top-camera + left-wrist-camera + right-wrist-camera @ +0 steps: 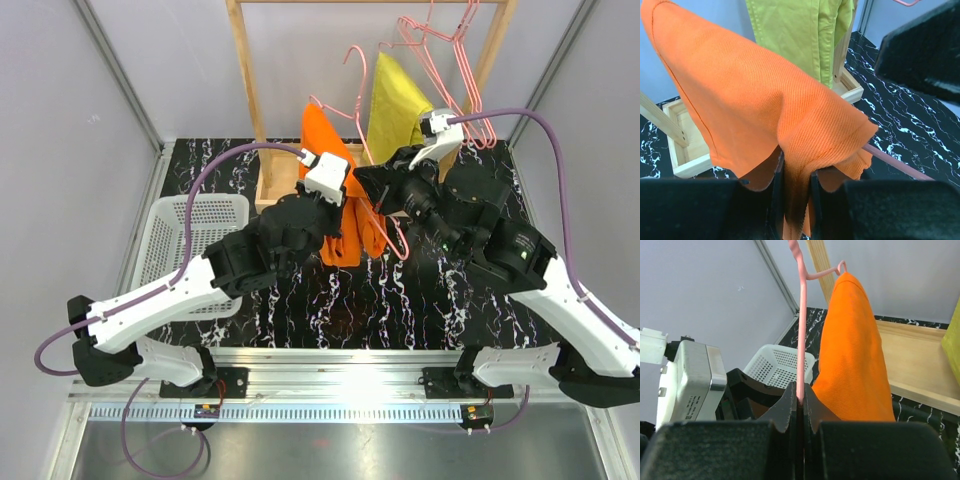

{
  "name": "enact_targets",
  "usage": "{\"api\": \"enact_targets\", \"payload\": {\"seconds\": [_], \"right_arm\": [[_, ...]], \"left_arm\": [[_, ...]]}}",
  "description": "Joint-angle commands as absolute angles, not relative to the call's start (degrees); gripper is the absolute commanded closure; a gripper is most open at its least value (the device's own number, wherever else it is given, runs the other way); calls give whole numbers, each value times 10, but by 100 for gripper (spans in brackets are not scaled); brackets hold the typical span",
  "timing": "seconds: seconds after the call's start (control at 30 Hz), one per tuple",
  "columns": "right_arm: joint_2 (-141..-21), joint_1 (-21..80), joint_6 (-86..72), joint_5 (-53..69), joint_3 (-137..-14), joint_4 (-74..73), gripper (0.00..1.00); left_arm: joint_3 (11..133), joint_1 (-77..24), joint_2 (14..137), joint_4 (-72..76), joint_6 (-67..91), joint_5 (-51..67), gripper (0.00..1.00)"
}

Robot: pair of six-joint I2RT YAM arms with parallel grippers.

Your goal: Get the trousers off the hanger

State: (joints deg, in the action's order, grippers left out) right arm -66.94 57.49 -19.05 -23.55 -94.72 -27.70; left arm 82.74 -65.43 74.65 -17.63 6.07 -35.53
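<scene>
The trousers (322,135) are draped over the hanger (361,98) and are held in the air above the middle of the table (420,300), nearer its far edge, just in front of the base of a wooden rack (248,80). In the left wrist view, a fold of the orange cloth (765,110) is seen pinched between the nearly closed fingers of the left gripper (796,187), with the rest of the cloth rising up and to the left. A pink bar of the hanger (895,161) is seen emerging from under the cloth at the right. In the right wrist view, the hanger wire (802,340) is clamped between the fully closed fingers of the right gripper (801,407), and the trousers (855,350) hang just beside it. A white basket (190,230) is set at the left edge of the table. Yellow-green trousers (395,100) are hung on the rack behind, with other pink hangers beside them.
</scene>
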Motion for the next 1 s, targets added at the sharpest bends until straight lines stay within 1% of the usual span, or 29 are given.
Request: {"api": "enact_targets", "payload": {"seconds": [0.0,0.17,0.27,0.37,0.47,0.6,0.77,0.97], "right_arm": [[-672,584,-167,-291,-1009,-215,100],[-679,585,-144,-321,-995,-209,100],[-682,587,-123,-284,-974,-188,100],[-676,588,-112,-251,-944,-168,100],[-664,593,-109,-246,-917,-168,100],[-651,606,-100,-292,-861,-171,100],[-660,609,-87,-365,-822,-174,100],[-656,608,-112,-366,-794,-159,100]], "left_arm": [[831,-651,738,-143,75,-354,100],[834,-651,722,-156,79,-333,100],[842,-652,717,-169,80,-322,100],[851,-651,715,-177,78,-341,100],[863,-648,713,-192,82,-361,100],[883,-640,706,-213,96,-351,100],[911,-640,694,-234,113,-338,100],[881,-640,652,-179,112,-371,100]]}}
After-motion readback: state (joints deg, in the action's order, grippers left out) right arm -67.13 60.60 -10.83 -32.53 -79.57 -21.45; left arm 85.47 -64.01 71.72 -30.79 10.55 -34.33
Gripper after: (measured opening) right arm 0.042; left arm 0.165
